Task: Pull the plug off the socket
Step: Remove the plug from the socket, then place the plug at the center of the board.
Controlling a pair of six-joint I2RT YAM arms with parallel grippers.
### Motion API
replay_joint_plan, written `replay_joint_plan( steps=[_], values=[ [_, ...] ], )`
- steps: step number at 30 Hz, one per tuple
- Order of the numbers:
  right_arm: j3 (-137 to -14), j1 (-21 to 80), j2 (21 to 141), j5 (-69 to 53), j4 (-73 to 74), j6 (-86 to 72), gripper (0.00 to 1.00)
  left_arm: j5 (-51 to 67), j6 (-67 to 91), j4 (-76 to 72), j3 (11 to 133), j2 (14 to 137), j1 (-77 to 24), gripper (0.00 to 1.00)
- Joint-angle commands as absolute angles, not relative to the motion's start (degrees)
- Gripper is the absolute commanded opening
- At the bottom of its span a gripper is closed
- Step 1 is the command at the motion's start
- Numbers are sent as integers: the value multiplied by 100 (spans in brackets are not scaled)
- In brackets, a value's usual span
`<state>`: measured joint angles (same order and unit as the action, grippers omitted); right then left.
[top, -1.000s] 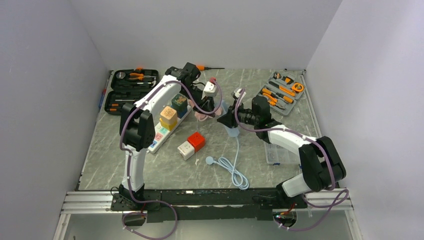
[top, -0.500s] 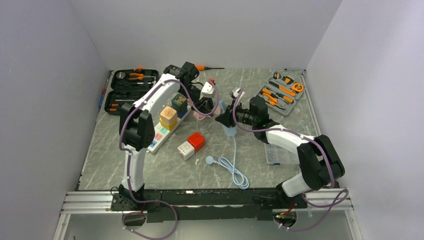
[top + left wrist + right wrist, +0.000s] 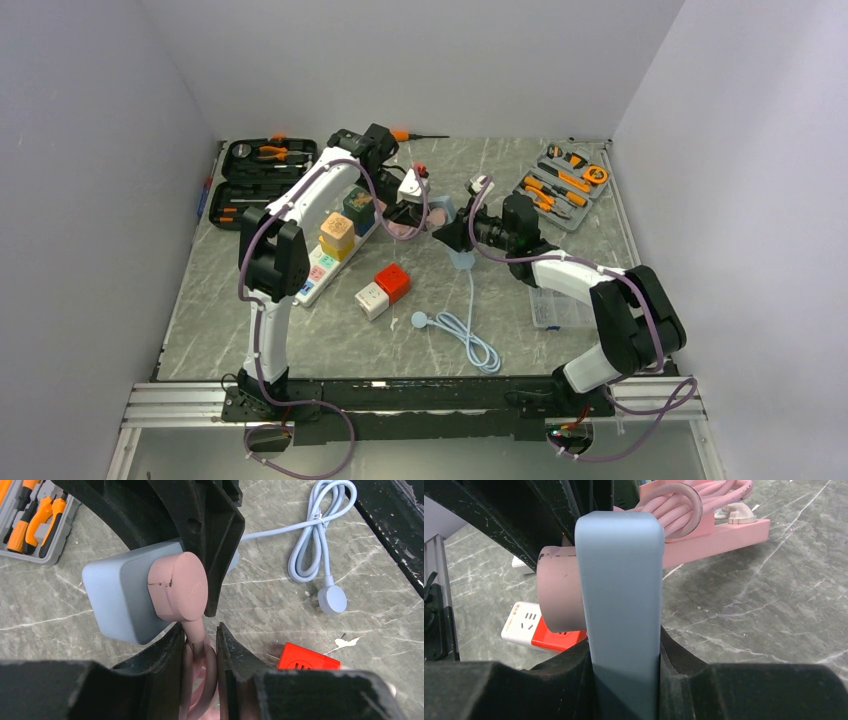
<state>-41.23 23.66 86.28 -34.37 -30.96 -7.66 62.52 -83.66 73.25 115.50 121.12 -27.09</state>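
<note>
**Marble table: plug seated in socket, both arms gripping**

Grey veined table point(image 3: 220, 320), white walls point(image 3: 420, 70) round it, and everything I care about sits mid-table at the socket point(image 3: 117, 597). It is a pale blue block. The right gripper point(image 3: 624, 645) pinches it by its broad faces, jaws part-way closed and hard against both sides. The block is clear of the table.

The pink plug point(image 3: 177, 587) sits fully home in the socket's face, with no gap that I can see. My left gripper point(image 3: 200, 635) is just beside the socket, right behind the plug. Its jaws are nearly together, clamped on the pink cord point(image 3: 197, 627) where it leaves the plug (not on the plug body itself).

From the socket a blue cable point(image 3: 315, 535) runs back toward the arm bases and ends in a loose coil. A red cube point(image 3: 305, 657) lies near the socket on the left-arm side. A pink strip point(image 3: 719, 535), with cord looped on top, lies just left of the socket. An open tool tray point(image 3: 565, 185) is well off to the socket's right.
</note>
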Motion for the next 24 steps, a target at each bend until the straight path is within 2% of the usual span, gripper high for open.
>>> replay_joint_plan(
  steps=[1, 7, 17, 21, 24],
  values=[
    [-4114, 1851, 8621, -2229, -4087, -1000, 0, 6949, -8516, 8548, 11433, 11594, -2906, 0],
    [-3973, 1622, 8640, -2439, -4432, -1424, 0, 6943, -8684, 8580, 11317, 11548, -2909, 0],
    [-4241, 1568, 8828, -1754, -3599, -1199, 0, 6929, -8899, 8578, 11187, 11371, -2897, 0],
    [-4143, 1570, 8831, -1687, -3725, -1208, 0, 6913, -8811, 8478, 11210, 11448, -2891, 0],
    [-4383, 1569, 8998, -1633, -3345, -1067, 0, 6774, -8387, 7986, 11185, 11540, -2891, 0]
  ],
)
